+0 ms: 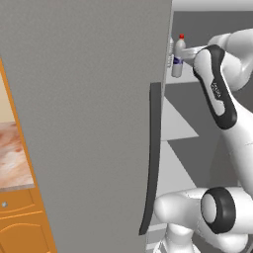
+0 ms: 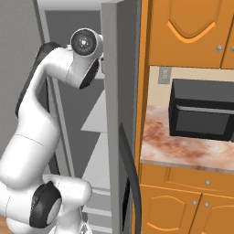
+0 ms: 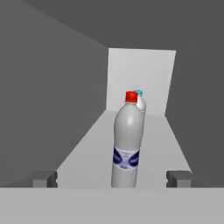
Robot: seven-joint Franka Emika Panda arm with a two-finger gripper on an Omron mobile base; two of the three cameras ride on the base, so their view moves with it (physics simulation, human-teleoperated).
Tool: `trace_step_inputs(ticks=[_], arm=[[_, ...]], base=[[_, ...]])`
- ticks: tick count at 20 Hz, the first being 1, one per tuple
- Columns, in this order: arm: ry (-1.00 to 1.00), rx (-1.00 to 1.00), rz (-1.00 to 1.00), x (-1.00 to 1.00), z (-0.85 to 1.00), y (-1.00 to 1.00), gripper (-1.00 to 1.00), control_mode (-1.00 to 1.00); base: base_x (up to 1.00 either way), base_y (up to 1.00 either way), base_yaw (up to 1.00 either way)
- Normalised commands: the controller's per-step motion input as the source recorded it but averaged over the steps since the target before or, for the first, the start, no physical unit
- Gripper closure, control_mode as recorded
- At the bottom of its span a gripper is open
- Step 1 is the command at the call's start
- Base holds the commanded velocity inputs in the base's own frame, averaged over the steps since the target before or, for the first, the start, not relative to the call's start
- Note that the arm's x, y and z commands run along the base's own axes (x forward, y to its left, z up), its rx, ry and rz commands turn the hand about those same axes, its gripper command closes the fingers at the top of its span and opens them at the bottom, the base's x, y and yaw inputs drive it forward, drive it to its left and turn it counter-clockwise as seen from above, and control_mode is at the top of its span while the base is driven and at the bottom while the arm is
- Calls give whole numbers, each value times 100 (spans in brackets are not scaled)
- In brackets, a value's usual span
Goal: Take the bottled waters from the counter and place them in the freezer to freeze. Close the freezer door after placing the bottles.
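Flanking the foot of the hand view, the two dark finger tips [image 3: 46, 178] of the white arm's gripper [image 3: 112, 179] stand wide apart, with nothing clasped between them. Just past them, upright on a pale shelf [image 3: 83, 153] of the grey-walled freezer [image 3: 48, 105], stands the red-capped clear plastic water bottle with a blue-white label [image 3: 127, 144]; it sits between the finger tips in line but free of both. Right behind it, mostly hidden, the light-blue-capped clear bottle [image 3: 139, 101] also stands upright on the same shelf, near the pale back wall [image 3: 148, 78].

From the left base view, the tall flat grey freezer door [image 1: 94, 113] with its long dark vertical bar handle [image 1: 152, 158] stands swung open and covers much of the picture; past its edge the red-capped bottle shows high up inside the compartment, with the arm's white wrist reaching toward it. At the far left edge lies a strip of the reddish-pink marbled counter [image 1: 12, 158] over orange wooden cabinets [image 1: 22, 222].

From the right base view, the neighbouring grey door [image 2: 114, 114] stands edge-on, and beyond it the same counter carries a black microwave [image 2: 203, 109] beneath orange upper cabinets [image 2: 187, 32].
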Motion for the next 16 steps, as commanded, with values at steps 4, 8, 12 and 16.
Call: trace_step_inputs(ticks=[4, 8, 12, 16], arm=[[0, 1, -25, -83, 0, 8, -100, -100], [0, 3, -26, -86, 8, 2, -100, -100], [-2, 1, -10, -58, 7, 17, -100, -100], [0, 5, -3, -57, 0, 6, -100, -100]], base=[[0, 0, 0], [0, 0, 0], [0, 0, 0], [0, 0, 0]])
